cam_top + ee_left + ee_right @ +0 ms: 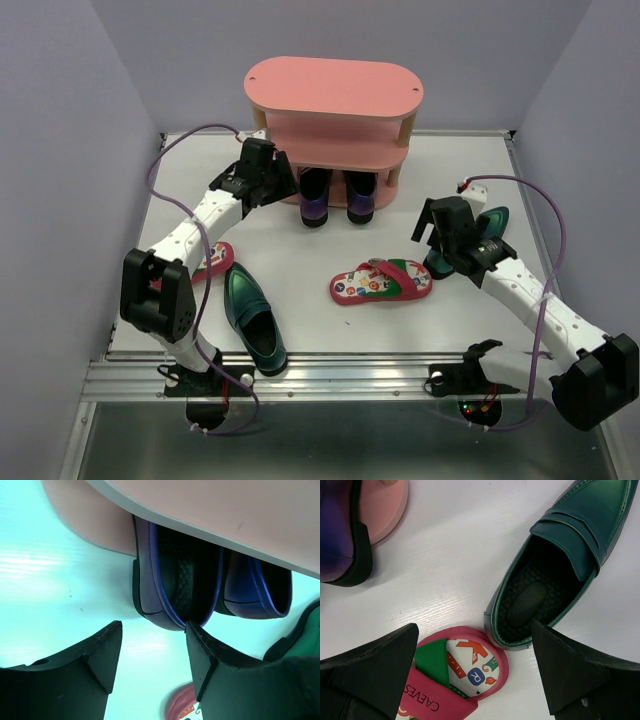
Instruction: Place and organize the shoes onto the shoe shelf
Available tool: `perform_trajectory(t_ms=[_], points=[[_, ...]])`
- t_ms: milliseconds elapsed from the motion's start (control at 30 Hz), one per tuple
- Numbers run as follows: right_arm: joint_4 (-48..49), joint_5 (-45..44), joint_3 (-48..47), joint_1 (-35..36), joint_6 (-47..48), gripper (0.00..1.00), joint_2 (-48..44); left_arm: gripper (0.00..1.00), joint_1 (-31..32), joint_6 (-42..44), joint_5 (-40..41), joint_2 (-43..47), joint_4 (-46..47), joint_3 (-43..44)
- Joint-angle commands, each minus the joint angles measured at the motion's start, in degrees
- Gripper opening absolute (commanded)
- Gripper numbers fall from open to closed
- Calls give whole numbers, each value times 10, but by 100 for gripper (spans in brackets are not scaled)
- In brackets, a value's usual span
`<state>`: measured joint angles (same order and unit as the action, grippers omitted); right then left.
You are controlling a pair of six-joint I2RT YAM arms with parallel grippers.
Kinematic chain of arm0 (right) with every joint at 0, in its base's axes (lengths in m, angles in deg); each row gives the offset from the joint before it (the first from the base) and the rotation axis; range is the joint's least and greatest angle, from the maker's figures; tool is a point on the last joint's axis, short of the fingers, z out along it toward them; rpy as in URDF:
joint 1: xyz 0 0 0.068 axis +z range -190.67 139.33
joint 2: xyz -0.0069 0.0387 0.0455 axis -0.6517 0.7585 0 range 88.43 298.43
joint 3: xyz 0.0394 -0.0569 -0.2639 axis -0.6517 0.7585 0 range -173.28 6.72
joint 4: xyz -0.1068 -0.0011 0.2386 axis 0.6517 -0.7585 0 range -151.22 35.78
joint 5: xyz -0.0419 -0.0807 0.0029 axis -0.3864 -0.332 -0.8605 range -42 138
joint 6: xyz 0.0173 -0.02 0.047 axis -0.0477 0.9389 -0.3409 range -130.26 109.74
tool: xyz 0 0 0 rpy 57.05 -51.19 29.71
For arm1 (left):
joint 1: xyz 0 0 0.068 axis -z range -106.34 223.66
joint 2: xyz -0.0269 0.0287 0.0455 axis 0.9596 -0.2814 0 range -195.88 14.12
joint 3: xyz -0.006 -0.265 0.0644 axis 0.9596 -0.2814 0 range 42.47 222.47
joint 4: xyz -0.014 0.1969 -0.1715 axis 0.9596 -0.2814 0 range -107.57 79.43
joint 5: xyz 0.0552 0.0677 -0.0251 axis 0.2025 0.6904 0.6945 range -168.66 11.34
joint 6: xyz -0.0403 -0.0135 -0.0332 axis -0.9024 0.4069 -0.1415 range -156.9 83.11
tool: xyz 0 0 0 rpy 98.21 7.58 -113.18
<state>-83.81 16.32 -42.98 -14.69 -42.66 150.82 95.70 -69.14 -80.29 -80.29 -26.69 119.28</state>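
White tabletop [300, 250] between lilac walls, seen from above. The shelf [335, 85] stands at 12 o'clock. The left purple loafer [314, 198] and right purple loafer [361, 197] are tucked into its bottom level, heels sticking out. The left gripper [280, 183] sits just at 9 o'clock of the left purple loafer. The left flip-flop [208, 262] lies partly under that arm, and the near green loafer [255, 320] lies at 7 o'clock. The right gripper [437, 235] hangs over the far green loafer [485, 230], with the centre flip-flop [380, 282] beside it at 8 o'clock.

Left wrist: the left gripper [154, 630] is spread and grasps nothing. Its right finger [205, 660] nearly meets the heel of the left purple loafer [175, 580]. The right purple loafer [255, 590] lies at 2 o'clock, under the shelf [225, 510].

Right wrist: the right gripper [474, 630] gapes wide, empty, above the table. The centre flip-flop [465, 670] lies between its fingers, and the far green loafer [555, 565] at 1 o'clock touches the flip-flop's rim. The shelf [382, 505] and right purple loafer [337, 530] sit at 10 o'clock.
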Motion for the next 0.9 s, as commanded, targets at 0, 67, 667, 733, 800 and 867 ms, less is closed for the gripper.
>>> perform_trajectory(t_ms=[0, 67, 667, 733, 800, 867], points=[[15, 0, -13, 3, -6, 100, 6, 68, 0, 5, 36, 56, -3, -19], [19, 6, -15, 3, -7, 100, 11, 69, -1, 7, 32, 56, -8, -19], [21, 11, -21, 3, -7, 100, 16, 68, 82, -118, 192, 268, -287, -154], [24, 13, -23, 3, -6, 100, 21, 70, 106, -174, 202, 286, -323, -163], [29, 17, -23, 3, -7, 100, 24, 72, 139, -216, 203, 305, -355, -176], [31, 22, -24, 3, -7, 100, 28, 73, 157, -236, 201, 318, -365, -188]])
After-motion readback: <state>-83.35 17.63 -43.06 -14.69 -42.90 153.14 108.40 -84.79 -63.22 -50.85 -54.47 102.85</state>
